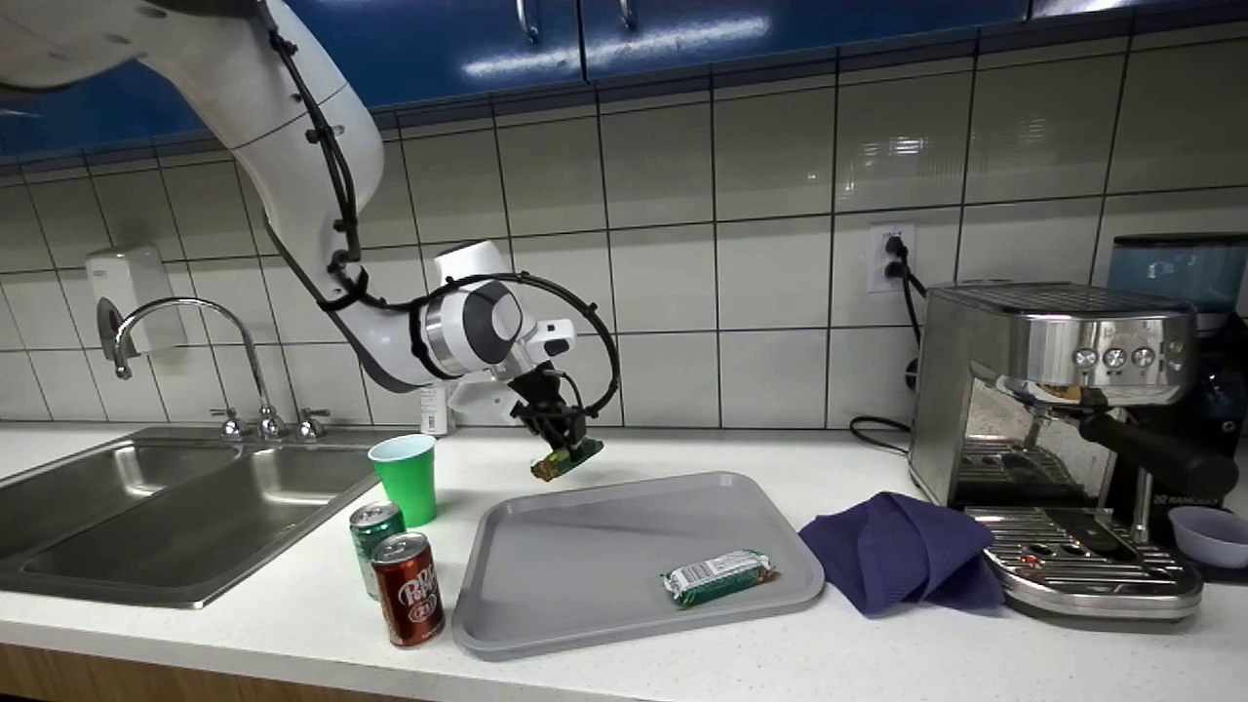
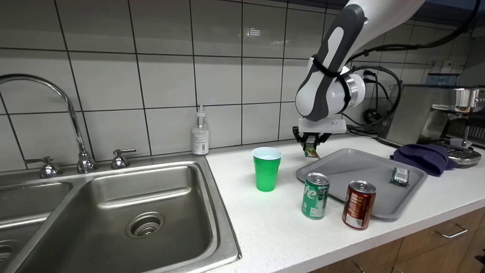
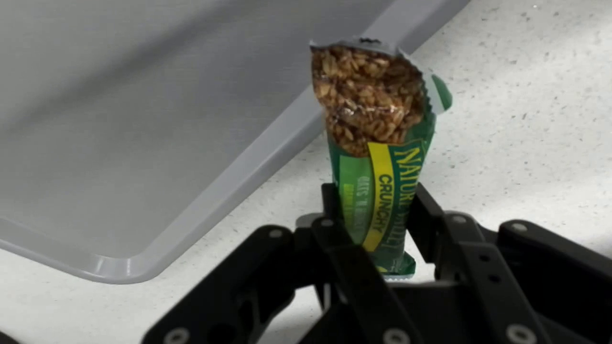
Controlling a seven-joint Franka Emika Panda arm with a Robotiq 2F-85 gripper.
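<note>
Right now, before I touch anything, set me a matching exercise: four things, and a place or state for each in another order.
Things
1. gripper
2. tray
3. cup
4. cloth

Places or states
A. between tray and coffee machine
B. gray, bearing a wrapped bar
C. closed on the bar marked CRUNCHY
D. green, near the sink

Pairs: 1-C; 2-B; 3-D; 4-A

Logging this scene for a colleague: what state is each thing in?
Held snack bar: gripped above the counter
Tool: closed on it
Tray: flat on counter
Other snack bar: lying on tray
Green cup: upright
Green can: upright
Red can: upright
Purple cloth: rumpled
Faucet: no flow visible
Espresso machine: power unclear
Cabinet doors: shut
</note>
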